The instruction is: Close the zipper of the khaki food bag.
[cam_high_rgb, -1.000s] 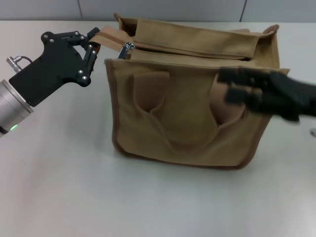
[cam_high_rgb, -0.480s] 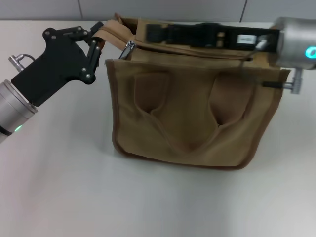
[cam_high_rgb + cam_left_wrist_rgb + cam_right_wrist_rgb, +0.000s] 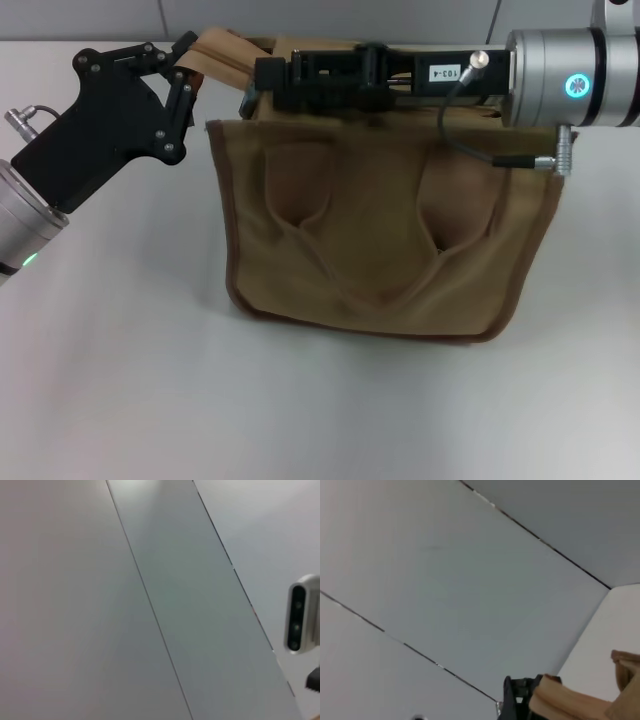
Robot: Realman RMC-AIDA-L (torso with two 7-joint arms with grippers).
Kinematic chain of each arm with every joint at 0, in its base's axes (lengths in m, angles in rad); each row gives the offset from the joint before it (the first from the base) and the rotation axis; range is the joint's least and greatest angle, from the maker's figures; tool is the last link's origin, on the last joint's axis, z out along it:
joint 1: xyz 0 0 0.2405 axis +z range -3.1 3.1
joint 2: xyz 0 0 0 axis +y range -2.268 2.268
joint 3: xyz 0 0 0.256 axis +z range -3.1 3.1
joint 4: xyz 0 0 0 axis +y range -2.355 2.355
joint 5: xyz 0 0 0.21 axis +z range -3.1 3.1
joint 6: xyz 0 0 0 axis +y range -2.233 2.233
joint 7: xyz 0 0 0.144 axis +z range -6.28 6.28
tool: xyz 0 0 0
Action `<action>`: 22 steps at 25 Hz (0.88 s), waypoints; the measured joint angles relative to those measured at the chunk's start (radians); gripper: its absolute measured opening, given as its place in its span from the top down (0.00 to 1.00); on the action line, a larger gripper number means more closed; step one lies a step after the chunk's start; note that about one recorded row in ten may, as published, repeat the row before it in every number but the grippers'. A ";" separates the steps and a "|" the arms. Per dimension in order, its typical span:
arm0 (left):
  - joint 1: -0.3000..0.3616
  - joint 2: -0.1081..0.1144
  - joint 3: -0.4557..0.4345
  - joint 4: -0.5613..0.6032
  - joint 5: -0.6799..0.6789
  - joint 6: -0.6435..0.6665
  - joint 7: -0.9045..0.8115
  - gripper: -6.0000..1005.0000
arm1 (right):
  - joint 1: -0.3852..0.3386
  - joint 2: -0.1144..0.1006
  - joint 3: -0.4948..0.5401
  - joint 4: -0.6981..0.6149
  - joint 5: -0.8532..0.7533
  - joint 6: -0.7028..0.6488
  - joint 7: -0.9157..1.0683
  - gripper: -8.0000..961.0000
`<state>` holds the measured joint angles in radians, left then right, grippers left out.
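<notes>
Head view: the khaki food bag [image 3: 375, 240] stood upright mid-surface [image 3: 150, 390], contents hidden. The left tool [image 3: 185, 75] pinched the tan flap [image 3: 222, 52] at the bag's left top corner. The right tool [image 3: 268, 82] lay along the top over the zipper [image 3: 248, 101]; whether it was open or closed could not be told. Bare surface lay in front and to the left.

Left wrist view: wall panels [image 3: 150, 600] and a white camera unit at the right edge.

Right wrist view: wall, tan flap, black fingers [image 3: 512, 700].
</notes>
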<state>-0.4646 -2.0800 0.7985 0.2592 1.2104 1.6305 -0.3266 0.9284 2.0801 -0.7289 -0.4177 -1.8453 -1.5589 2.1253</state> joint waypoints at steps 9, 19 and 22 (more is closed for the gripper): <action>-0.008 0.000 0.002 0.000 -0.001 0.021 -0.007 0.98 | 0.032 0.000 -0.037 -0.003 0.002 0.046 0.116 0.30; -0.021 0.000 -0.006 -0.001 -0.016 0.018 -0.023 0.98 | 0.042 0.000 -0.039 -0.007 -0.002 0.053 0.150 0.30; -0.021 0.001 0.000 -0.001 -0.030 0.025 -0.038 0.98 | 0.037 0.000 -0.039 -0.007 -0.004 0.062 0.150 0.30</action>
<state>-0.4851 -2.0794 0.7981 0.2577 1.1799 1.6551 -0.3643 0.9658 2.0801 -0.7680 -0.4248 -1.8497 -1.4972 2.2755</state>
